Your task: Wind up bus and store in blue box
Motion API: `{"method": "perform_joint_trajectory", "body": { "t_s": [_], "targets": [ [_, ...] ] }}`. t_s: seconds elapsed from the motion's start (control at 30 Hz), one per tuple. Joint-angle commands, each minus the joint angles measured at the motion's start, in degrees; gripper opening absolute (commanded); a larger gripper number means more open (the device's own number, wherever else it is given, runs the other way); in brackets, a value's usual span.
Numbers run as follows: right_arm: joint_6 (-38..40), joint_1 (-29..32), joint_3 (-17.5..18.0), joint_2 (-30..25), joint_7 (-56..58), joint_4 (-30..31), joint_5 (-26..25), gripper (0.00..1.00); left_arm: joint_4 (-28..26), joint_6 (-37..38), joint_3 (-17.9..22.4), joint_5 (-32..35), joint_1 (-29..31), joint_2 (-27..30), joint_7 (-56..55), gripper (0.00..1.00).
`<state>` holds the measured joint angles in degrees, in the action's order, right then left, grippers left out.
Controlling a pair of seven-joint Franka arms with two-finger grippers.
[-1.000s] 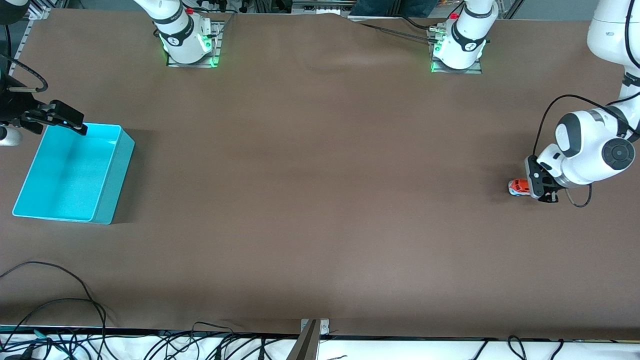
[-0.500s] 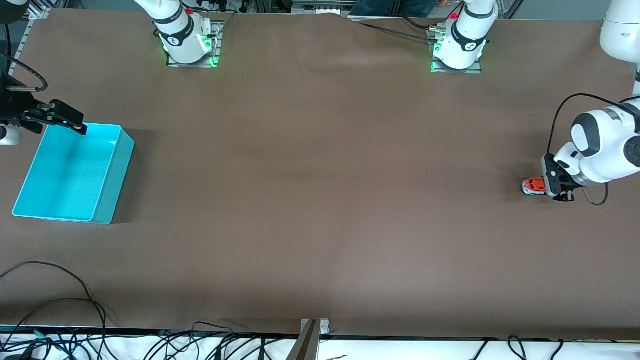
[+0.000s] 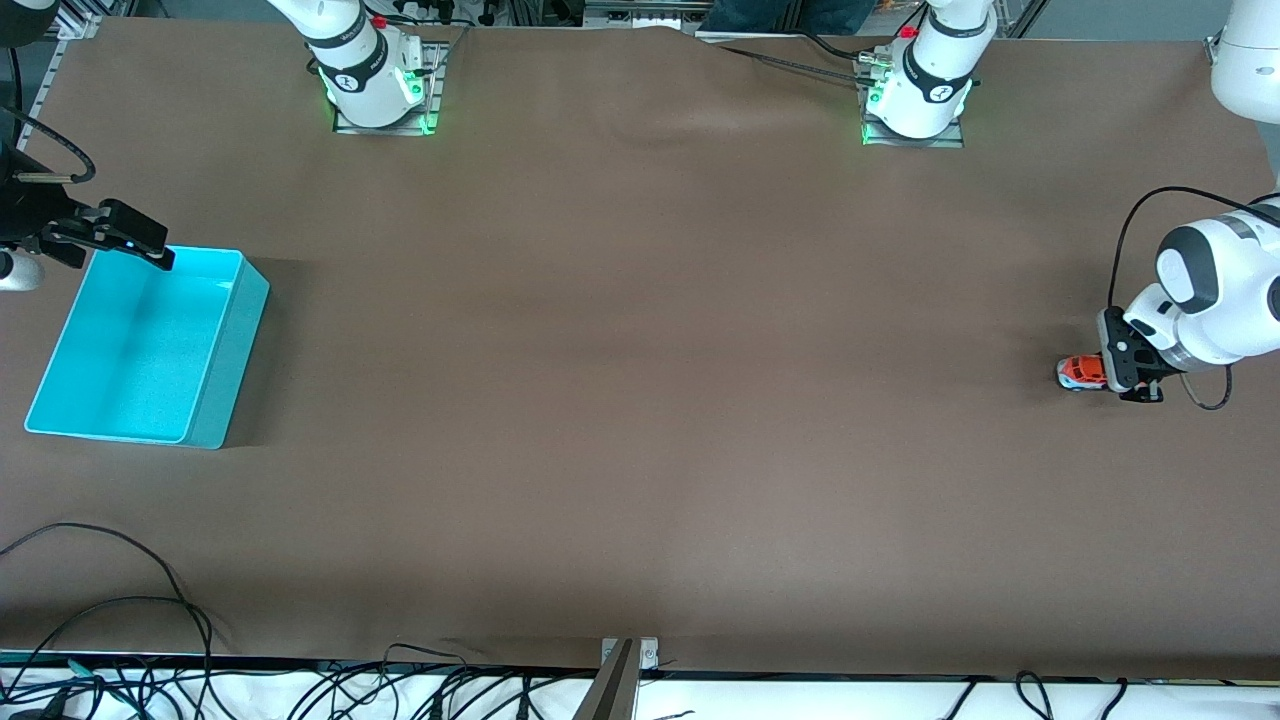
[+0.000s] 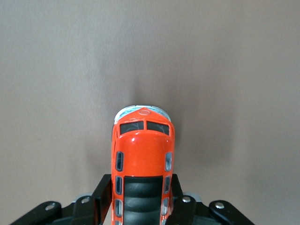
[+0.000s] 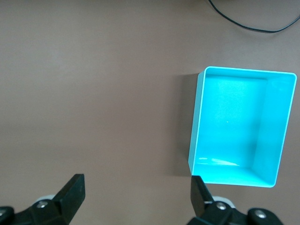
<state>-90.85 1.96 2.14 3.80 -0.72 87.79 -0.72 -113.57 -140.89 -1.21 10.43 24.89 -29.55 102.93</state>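
**Front view: toy bus held at one end, blue box at the other**

Front view shows a long brown table (image 3: 640,400). The bus (image 3: 1079,373) sits on the table at about 3 o'clock in this view, toward the left arm's end. It is a small orange-red toy with a pale lower body. The left gripper (image 3: 1110,372) is low at the table and pinches the back part of the bus between its two black fingers (image 4: 104,192).

From the left wrist view, the bus (image 4: 142,159) points away from the gripper (image 4: 142,204), toward 12 o'clock in that picture. Its nose and front windows stick out past the fingers. A dark panel runs along its roof.

The blue box (image 3: 150,345) rests on the table at about 9 o'clock in the front view, toward the right arm's end, well apart from the bus. It is bright and open at the top. I see only its flat bottom inside.

The right gripper (image 3: 115,235) waits up in the air over the box's farther edge. In the right wrist view, its fingers (image 5: 71,191) are spread wide and hold nothing, and the blue box (image 5: 241,125) lies below it.

Black cables (image 3: 110,620) lie along the table edge nearest the front camera.
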Motion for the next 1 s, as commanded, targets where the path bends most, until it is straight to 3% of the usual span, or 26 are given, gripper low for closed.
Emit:
{"method": "perform_joint_trajectory", "body": {
  "t_s": [0.0,0.13,0.23,0.27,0.33,0.37,0.4,0.7,0.97],
  "targets": [
    [0.6,-0.1,0.1,-0.5,-0.3,-0.4,-0.2,1.00,1.8,-1.6,-0.3,0.6,2.0,-6.2,2.0,0.21],
    [0.6,-0.1,0.1,-0.5,-0.3,-0.4,-0.2,1.00,1.8,-1.6,-0.3,0.6,2.0,-6.2,2.1,0.23],
    [0.6,-0.1,0.1,-0.5,-0.3,-0.4,-0.2,1.00,1.8,-1.6,-0.5,0.6,2.1,-6.2,2.1,0.32],
    [0.6,-0.1,0.1,-0.5,-0.3,-0.4,-0.2,1.00,1.8,-1.6,-0.6,0.6,2.1,-6.1,2.0,0.45],
    [0.6,-0.1,0.1,-0.5,-0.2,-0.4,-0.2,1.00,1.8,-1.6,-0.6,0.0,2.1,-5.9,2.0,0.81],
    [0.6,-0.1,0.1,-0.5,-0.2,-0.4,-0.2,1.00,1.9,-1.5,-0.6,-0.6,2.0,-5.8,2.1,0.94],
    [0.6,-0.1,0.1,-0.5,-0.2,-0.4,-0.2,1.00,1.9,-1.5,-0.6,-0.9,1.9,-5.7,2.1,1.00],
    [0.6,-0.1,0.1,-0.6,0.0,-0.4,-0.2,1.00,2.6,0.8,-1.3,-1.1,1.5,-3.5,1.5,1.00],
    [0.6,-0.1,0.1,-0.6,-0.1,-0.4,-0.2,1.00,2.6,7.3,-1.9,-1.1,0.3,0.7,-0.4,1.00]
  ]
}}
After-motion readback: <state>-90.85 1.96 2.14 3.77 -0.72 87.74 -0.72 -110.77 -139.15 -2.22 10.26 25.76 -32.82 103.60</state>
